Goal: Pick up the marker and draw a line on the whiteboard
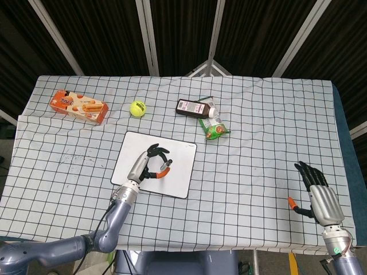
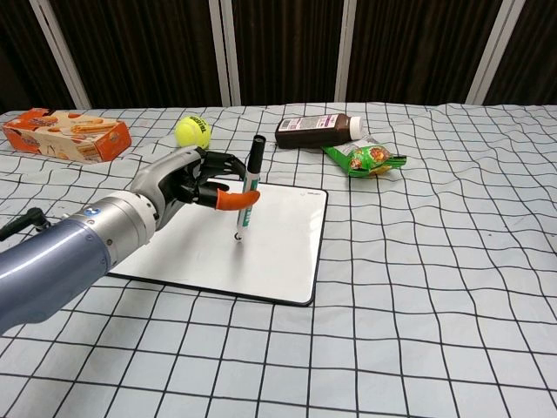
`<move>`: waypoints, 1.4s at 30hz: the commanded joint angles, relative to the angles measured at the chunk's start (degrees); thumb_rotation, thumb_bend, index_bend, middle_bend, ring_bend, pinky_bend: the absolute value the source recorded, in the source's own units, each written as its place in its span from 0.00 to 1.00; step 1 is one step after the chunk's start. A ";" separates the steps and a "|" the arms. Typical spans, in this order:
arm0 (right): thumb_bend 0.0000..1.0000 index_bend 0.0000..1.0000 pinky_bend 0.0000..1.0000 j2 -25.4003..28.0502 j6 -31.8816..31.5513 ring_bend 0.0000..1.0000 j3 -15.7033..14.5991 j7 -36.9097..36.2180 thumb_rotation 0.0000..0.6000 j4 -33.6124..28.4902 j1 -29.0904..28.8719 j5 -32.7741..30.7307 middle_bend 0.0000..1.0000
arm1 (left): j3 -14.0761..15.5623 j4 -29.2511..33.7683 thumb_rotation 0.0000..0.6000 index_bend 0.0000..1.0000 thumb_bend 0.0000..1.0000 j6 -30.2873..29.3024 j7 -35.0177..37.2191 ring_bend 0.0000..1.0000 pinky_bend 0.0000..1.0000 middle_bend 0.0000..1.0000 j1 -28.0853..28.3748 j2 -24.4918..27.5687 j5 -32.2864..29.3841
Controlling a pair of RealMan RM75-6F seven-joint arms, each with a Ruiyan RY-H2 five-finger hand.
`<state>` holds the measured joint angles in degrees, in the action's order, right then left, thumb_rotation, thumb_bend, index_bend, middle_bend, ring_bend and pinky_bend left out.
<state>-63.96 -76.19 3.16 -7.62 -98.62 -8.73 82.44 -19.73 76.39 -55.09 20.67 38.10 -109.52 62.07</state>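
My left hand (image 2: 187, 181) (image 1: 150, 164) hovers over the whiteboard (image 2: 278, 248) (image 1: 179, 172) and pinches the marker (image 2: 248, 187) between an orange-tipped thumb and the fingers. The marker stands nearly upright, black cap up, its tip touching the board near the middle. No drawn line is visible on the white surface. My right hand (image 1: 319, 193) is at the table's near right edge in the head view, fingers spread, holding nothing.
Behind the board lie a tennis ball (image 2: 192, 131), a brown bottle (image 2: 315, 131) on its side and a green snack packet (image 2: 365, 158). An orange cracker box (image 2: 65, 134) sits at the far left. The checkered cloth (image 2: 435, 261) covers the table.
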 commanded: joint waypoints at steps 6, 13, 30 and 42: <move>0.33 0.00 0.00 0.03 0.03 0.00 0.02 -0.18 1.00 0.04 0.01 -0.01 0.00 | -0.86 1.82 1.00 0.73 0.52 -2.48 1.98 0.06 0.11 0.27 -1.10 1.70 2.65; 0.33 0.00 0.00 0.10 0.36 0.00 0.01 -0.38 1.00 0.04 -0.10 -0.11 0.00 | -3.44 -1.59 1.00 0.73 0.52 -0.69 1.17 0.06 0.11 0.27 1.28 2.18 2.04; 0.33 0.00 0.00 0.43 1.03 0.00 0.13 -1.34 1.00 0.16 -0.30 -0.52 0.00 | -5.01 -10.66 1.00 0.73 0.51 4.92 2.01 0.06 0.11 0.27 7.04 -1.41 0.73; 0.33 0.00 0.00 0.43 1.16 0.00 0.14 -1.40 1.00 0.12 -0.35 -0.60 0.00 | -4.12 -11.12 1.00 0.73 0.51 5.28 1.65 0.06 0.11 0.27 7.14 -2.40 0.05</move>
<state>-63.53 -75.03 3.30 -9.02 -98.50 -9.08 81.84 -23.86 65.29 -49.82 22.33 45.24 -111.91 62.13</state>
